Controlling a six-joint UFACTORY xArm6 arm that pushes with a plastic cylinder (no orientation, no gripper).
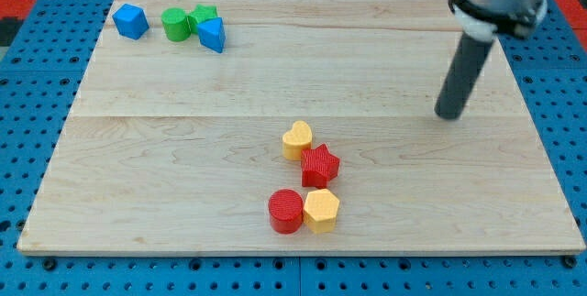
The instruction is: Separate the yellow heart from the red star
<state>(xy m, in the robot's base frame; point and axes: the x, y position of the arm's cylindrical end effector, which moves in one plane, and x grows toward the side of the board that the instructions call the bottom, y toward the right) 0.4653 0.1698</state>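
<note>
Two blocks touched just below board centre: yellow heart [296, 139] sat up-left of red star [320, 165]. My tip [449, 114] stood well apart toward right edge, bare rod, no jaws, holding nothing. Heart lay left and slightly down from tip.

On the board [138, 149], the yellow heart [296, 138] was set near the middle, touched on its near right by the red star [320, 165]; nearer still, the red cylinder [286, 211] and yellow hexagon [322, 210] were placed side by side. At the far left, a blue block [130, 21], green cylinder [175, 24], green star [204, 16] and second blue block [212, 35] were grouped. The tip [449, 115] was found well apart, to the right.
</note>
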